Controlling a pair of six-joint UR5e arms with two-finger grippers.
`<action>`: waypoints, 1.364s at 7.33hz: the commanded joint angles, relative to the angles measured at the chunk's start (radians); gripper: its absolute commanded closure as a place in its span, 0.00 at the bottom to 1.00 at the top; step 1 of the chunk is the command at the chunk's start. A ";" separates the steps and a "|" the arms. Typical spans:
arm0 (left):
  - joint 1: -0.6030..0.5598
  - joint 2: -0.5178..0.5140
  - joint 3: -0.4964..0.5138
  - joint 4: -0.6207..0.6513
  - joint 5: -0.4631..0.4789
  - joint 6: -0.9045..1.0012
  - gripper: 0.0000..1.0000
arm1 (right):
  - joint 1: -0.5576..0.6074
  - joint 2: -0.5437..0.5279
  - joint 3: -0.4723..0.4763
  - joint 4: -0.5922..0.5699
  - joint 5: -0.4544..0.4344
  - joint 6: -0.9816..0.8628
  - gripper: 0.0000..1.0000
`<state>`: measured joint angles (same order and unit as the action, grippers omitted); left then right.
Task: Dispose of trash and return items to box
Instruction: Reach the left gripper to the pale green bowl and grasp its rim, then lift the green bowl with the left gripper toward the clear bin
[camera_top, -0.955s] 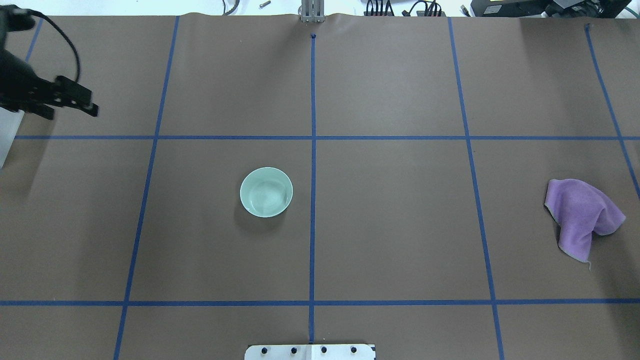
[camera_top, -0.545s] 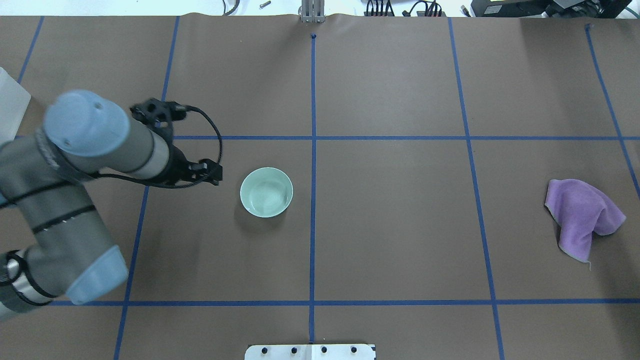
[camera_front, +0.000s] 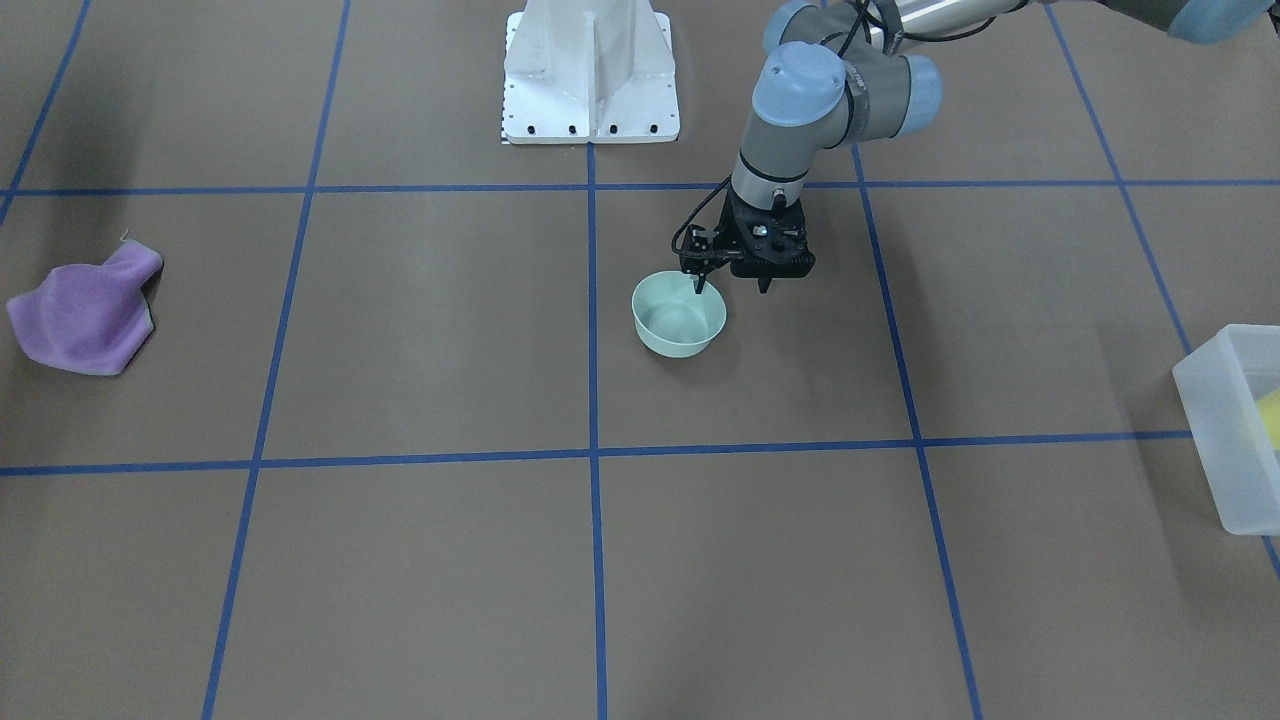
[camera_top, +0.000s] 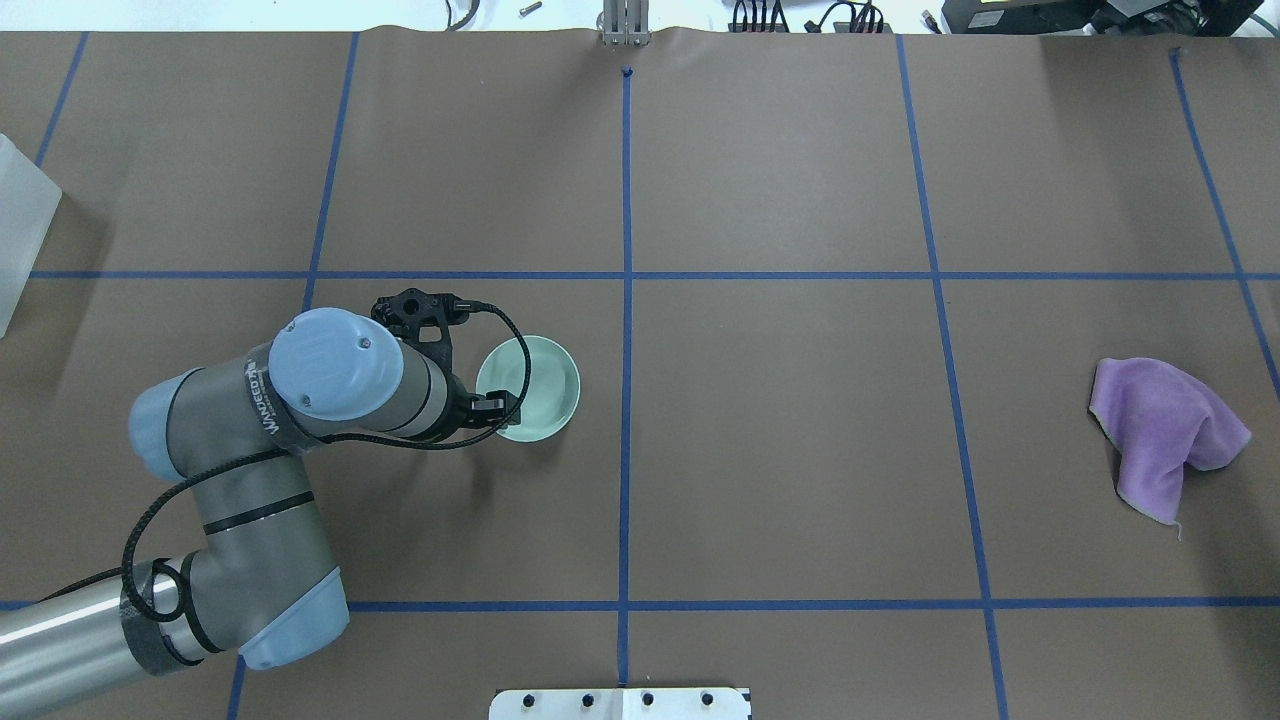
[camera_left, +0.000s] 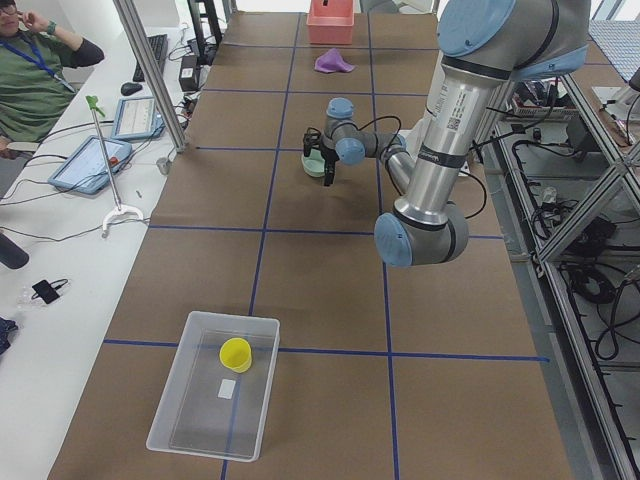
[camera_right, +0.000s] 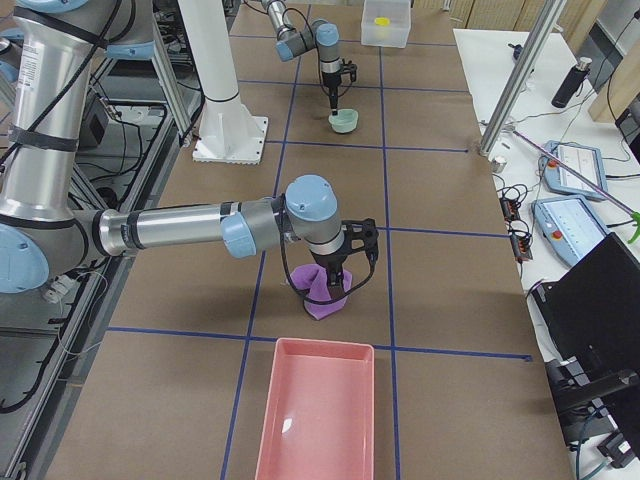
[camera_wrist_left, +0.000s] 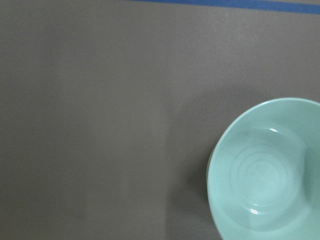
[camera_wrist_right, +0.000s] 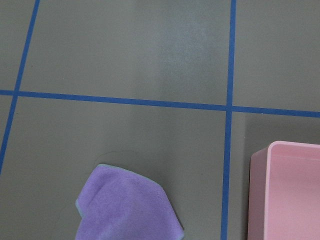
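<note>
The pale mint-green bowl (camera_front: 680, 322) stands upright left of the table's centre line, and it also shows in the overhead view (camera_top: 540, 385) and the left wrist view (camera_wrist_left: 265, 175). My left gripper (camera_front: 732, 286) is open and points down at the bowl's rim, one finger inside the bowl and one outside. The frosted-white box (camera_left: 215, 395) stands at the table's left end with the yellow cup (camera_left: 236, 354) inside it. My right gripper (camera_right: 335, 280) hangs to the right of a purple cloth (camera_right: 325, 292). It shows only in the right side view, so I cannot tell its state.
A pink tray (camera_right: 318, 410) lies at the table's right end beside the cloth, and its corner shows in the right wrist view (camera_wrist_right: 290, 190). The white pedestal base (camera_front: 590, 75) stands at the robot's side. Blue tape lines grid the brown table.
My left arm has swung in from the far left edge to the bowl, and the gripper has come down at its rim.
</note>
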<state>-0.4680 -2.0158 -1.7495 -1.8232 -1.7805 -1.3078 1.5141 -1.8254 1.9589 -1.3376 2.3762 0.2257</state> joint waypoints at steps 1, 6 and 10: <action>0.003 -0.026 0.047 -0.027 0.003 -0.014 0.56 | 0.000 0.000 0.000 0.000 0.000 0.000 0.00; -0.035 -0.031 -0.033 -0.087 0.000 -0.045 1.00 | -0.002 0.000 0.000 0.000 0.000 -0.002 0.00; -0.367 0.164 -0.082 -0.077 -0.148 0.133 1.00 | -0.003 0.000 0.000 0.000 0.002 0.000 0.00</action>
<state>-0.7082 -1.9288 -1.8265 -1.9011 -1.8449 -1.2857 1.5116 -1.8255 1.9589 -1.3377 2.3771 0.2249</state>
